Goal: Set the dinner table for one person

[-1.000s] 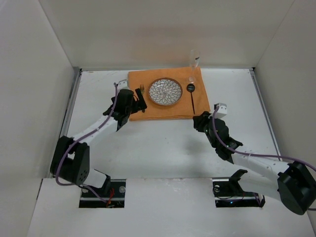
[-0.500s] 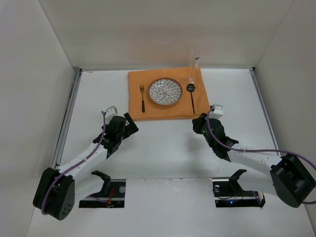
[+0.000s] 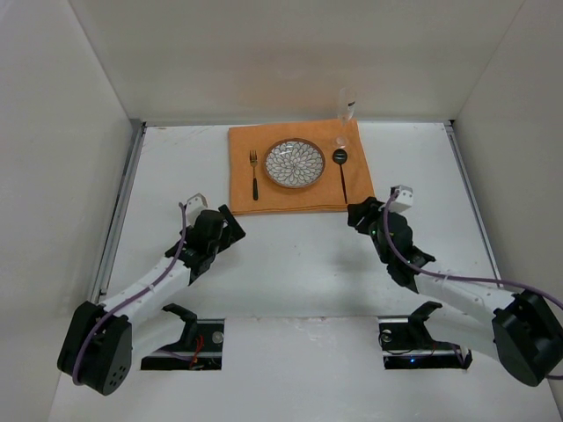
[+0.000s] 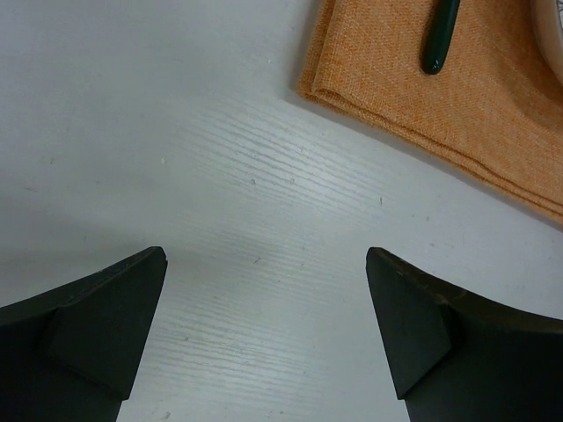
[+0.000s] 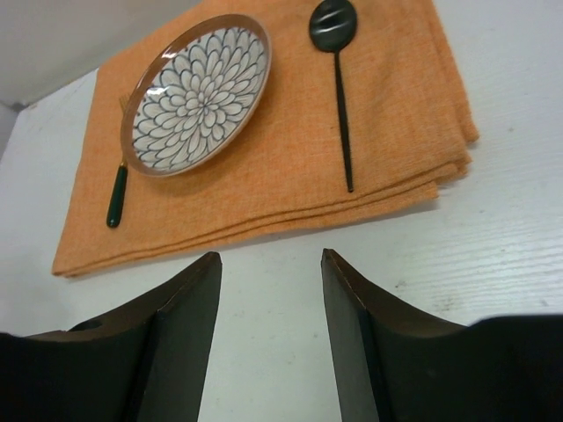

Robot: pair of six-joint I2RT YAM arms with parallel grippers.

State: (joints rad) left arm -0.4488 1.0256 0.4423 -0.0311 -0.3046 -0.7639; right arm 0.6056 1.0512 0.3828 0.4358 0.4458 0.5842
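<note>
**Place setting judged all but complete**

An orange mat is laid flat at the far middle of the tabletop. At its centre a patterned plate is set. A fork is placed just to the left of the plate and a dark spoon just to the right, both lying on the mat with handles pointing toward the arms. What appears to be a clear glass is seen upright at the mat's far right corner; its base is too small to be made out.

The setting for one person is judged to be essentially done. Nothing loose is seen waiting elsewhere on the tabletop, so little beyond parking the arms is thought to be left.

The left gripper is held wide apart and empty above bare tabletop, near the mat's near left corner. The right gripper is also parted, with nothing between its fingers, just short of the mat's near right edge.

The tabletop is matte white with a faint grain and is walled by plain white panels at the back and both sides
</note>
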